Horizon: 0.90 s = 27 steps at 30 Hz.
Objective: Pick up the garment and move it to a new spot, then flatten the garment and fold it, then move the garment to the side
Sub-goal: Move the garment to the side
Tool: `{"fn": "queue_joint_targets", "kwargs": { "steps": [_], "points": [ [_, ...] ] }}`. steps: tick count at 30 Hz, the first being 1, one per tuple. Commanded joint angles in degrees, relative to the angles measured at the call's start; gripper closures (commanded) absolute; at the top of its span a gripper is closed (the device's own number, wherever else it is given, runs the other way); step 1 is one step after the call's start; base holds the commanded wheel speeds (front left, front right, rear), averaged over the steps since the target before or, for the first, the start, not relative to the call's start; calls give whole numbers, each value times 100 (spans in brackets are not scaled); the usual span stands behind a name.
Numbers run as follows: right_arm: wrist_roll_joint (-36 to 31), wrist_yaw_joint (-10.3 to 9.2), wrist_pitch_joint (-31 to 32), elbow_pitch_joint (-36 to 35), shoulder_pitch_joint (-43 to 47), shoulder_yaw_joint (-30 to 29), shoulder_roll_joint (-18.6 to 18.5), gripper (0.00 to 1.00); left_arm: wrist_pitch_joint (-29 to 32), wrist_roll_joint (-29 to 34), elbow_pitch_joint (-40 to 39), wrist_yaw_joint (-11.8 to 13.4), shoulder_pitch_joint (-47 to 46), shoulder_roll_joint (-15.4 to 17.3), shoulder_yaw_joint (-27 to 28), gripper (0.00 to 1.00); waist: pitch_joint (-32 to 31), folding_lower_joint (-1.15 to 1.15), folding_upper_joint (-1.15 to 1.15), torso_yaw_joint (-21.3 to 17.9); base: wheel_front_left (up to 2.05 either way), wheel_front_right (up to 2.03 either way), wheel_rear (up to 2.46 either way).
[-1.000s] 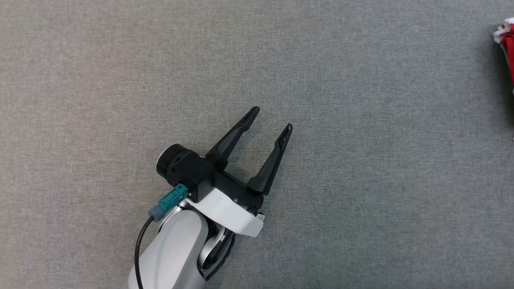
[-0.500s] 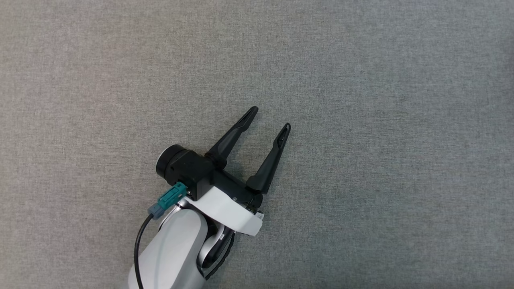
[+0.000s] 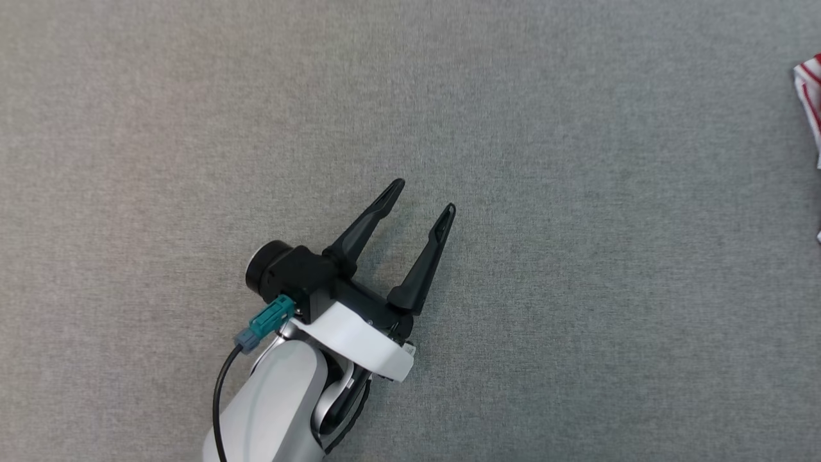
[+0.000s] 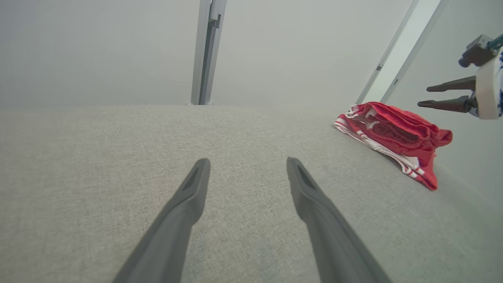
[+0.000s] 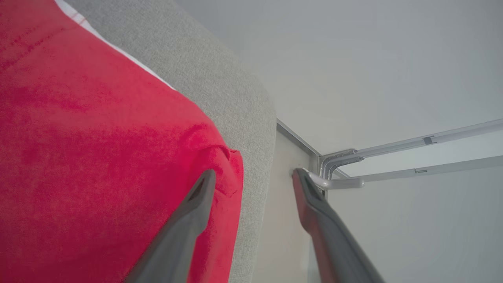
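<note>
- Over the grey surface (image 3: 577, 321), the left gripper (image 3: 424, 196) points forward-right, jaws wide and empty.
- The right gripper (image 5: 253, 173) hovers by the red garment (image 5: 98, 157), jaws apart, empty.

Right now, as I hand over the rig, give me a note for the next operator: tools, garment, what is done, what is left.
Left tool: open, empty, over the middle of the table.
Right tool: open, nothing between its fingers, by the garment at the table's right edge.
Garment: red and white, in a compact bundle close to that edge.
Done, it seems: fold and move to the side.
Left: check that the bundle sits safely, then pull the right arm back.
</note>
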Motion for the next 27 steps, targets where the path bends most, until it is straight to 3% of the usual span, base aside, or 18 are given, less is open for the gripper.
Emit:
{"fn": "queue_joint_targets", "kwargs": {
  "steps": [1,6,12,23,24,27],
  "points": [
    [-42,-7,2,1,-74,-53,50,0,-22,-48,1,17,76,24,37,0,-183,0,0,4,0,0,0],
    [-7,-7,-213,-145,-169,-217,515,0,-22,-89,-13,48,269,25,107,0,-645,0,0,24,0,0,0],
    [-132,-6,-720,-639,-20,-450,1444,0,-21,-105,-145,135,584,24,478,0,-1249,0,0,89,0,0,0],
    [-607,-6,-1446,-1423,1142,-1133,3336,0,-21,266,-263,191,1218,22,1426,0,-1943,0,0,328,0,0,0],
    [-607,-6,-1446,-1423,1142,-1133,3336,0,-21,266,-263,191,1218,22,1426,0,-1943,0,0,328,0,0,0],
    [-704,-6,-1644,-1570,1528,-1343,3802,0,-21,366,-359,194,1436,24,1680,0,-2116,0,0,366,0,0,0]
  ]
}}
